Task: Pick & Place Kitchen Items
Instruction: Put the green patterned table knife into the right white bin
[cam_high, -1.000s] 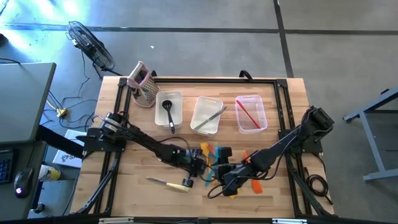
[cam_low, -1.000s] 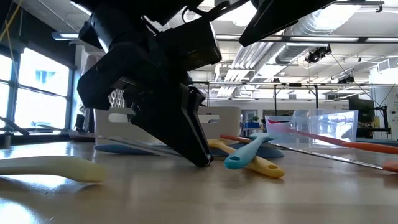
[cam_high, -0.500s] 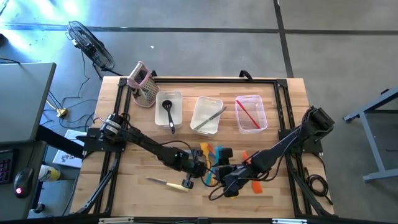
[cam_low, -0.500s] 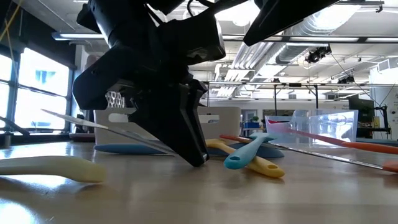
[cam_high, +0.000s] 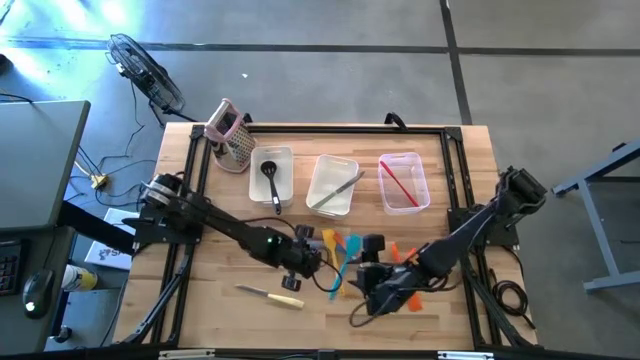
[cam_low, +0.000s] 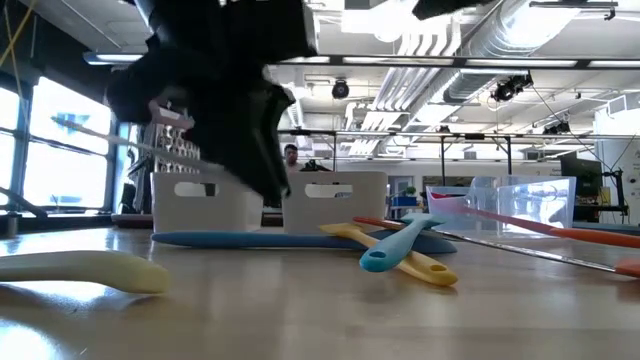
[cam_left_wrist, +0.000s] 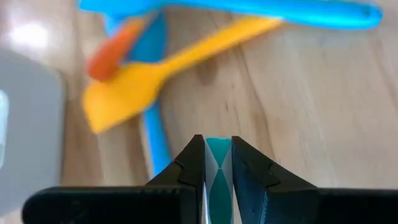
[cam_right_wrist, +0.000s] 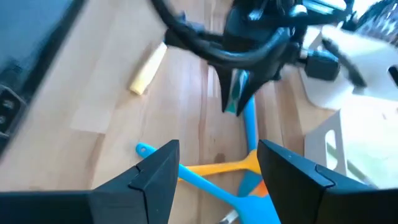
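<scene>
A grey concrete floor (cam_high: 330, 60) crossed by dark seams surrounds the wooden table (cam_high: 470, 190). A floor fan (cam_high: 145, 70) lies far left, a dark desk (cam_high: 35, 165) at left. Beyond: large windows (cam_low: 60, 130), ceiling ducts (cam_low: 450, 60), bright lights

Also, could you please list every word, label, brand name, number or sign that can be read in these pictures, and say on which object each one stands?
None: no word, number or brand can be read in any view.
The teal-handled knife in the left gripper carries a diamond pattern, no letters.
The clear bins and the spatulas show no label.
</scene>
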